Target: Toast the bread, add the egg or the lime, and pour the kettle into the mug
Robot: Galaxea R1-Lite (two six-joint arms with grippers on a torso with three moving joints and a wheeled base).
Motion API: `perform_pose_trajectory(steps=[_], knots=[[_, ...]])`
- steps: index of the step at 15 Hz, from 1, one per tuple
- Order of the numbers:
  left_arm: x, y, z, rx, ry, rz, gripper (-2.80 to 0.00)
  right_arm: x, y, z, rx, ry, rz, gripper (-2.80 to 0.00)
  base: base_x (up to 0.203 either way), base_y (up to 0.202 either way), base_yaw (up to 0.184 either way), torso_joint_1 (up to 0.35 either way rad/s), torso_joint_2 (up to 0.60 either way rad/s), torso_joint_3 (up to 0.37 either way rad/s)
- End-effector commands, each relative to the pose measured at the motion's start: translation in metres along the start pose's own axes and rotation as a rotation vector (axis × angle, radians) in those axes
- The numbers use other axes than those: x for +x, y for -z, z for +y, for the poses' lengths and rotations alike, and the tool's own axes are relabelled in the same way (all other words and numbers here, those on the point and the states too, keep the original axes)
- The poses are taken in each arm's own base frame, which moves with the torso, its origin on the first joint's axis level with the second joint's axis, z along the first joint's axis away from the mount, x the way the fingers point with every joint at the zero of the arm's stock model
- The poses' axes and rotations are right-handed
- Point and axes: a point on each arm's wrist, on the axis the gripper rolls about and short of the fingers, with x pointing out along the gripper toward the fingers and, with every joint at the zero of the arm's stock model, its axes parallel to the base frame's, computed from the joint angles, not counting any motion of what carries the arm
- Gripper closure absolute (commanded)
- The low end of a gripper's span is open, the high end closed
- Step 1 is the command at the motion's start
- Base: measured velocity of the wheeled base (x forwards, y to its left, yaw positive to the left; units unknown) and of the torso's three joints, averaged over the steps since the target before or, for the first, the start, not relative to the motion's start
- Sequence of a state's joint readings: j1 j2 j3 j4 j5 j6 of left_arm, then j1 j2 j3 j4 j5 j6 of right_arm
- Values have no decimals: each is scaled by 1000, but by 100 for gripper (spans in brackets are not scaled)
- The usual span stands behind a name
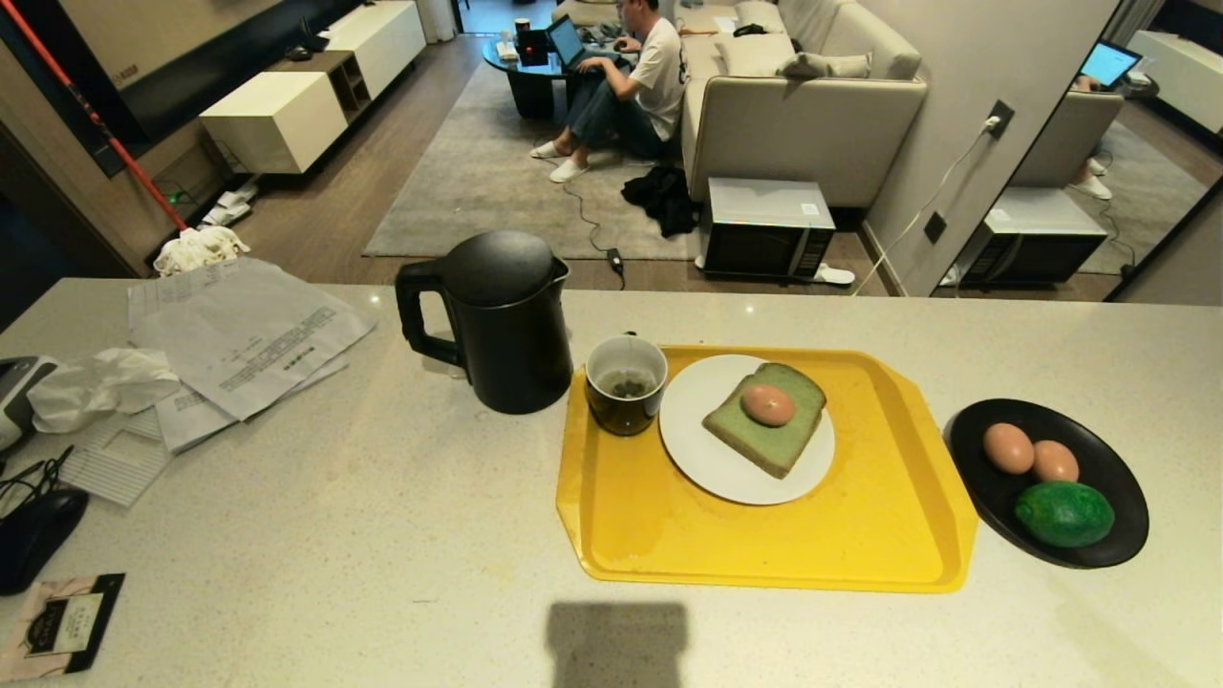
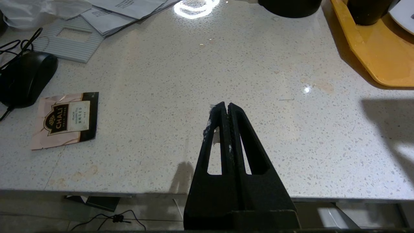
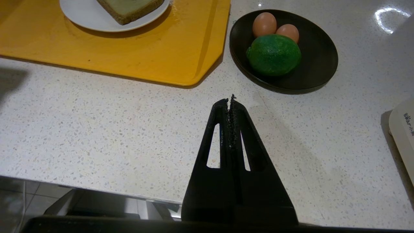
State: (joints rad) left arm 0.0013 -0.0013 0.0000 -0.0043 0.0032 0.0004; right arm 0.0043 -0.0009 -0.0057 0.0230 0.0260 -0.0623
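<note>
Head view shows the bread [image 1: 764, 420], a pale green slice, lying on a white plate [image 1: 697, 459] in the middle of a yellow tray [image 1: 764, 545], with one egg [image 1: 768, 404] resting on top of it. I judge the bread and topping steps done. The mug [image 1: 626, 383] stands at the tray's far left corner, touching the plate's rim, with something dark low inside; I cannot tell whether that is water. The black kettle [image 1: 502, 320] stands upright on the counter [image 1: 334, 535] just beyond the tray's left edge, handle pointing away from the mug. So pouring may be all that is left.

A black dish [image 1: 1108, 545] near the counter's right edge, just off the tray, holds two more eggs [image 1: 1008, 447] and the lime [image 1: 1063, 513].

My left gripper [image 2: 225, 106] hangs over the counter's near edge, fingers pressed together and holding nothing. My right gripper [image 3: 229, 100] is the same, near the dish.

Bare counter runs along the near edge in front of the tray and kettle. Papers [image 1: 244, 334], a computer mouse [image 1: 38, 535] and a tea sachet [image 1: 57, 626] crowd the left end.
</note>
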Motion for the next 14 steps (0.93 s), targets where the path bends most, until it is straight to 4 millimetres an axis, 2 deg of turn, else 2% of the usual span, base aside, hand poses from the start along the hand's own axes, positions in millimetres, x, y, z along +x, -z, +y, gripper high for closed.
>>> perform_pose_trajectory(steps=[1, 11, 14], knots=[[0, 0, 0, 1, 0, 1, 0, 0, 0, 0, -1, -2, 0, 0, 0, 0, 0, 0, 0, 0], [0, 0, 0, 1, 0, 1, 0, 0, 0, 0, 44, 13, 0, 0, 0, 0, 0, 0, 0, 0], [0, 0, 0, 1, 0, 1, 0, 0, -1, 0, 44, 13, -1, 0, 0, 0, 0, -122, 232, 110]])
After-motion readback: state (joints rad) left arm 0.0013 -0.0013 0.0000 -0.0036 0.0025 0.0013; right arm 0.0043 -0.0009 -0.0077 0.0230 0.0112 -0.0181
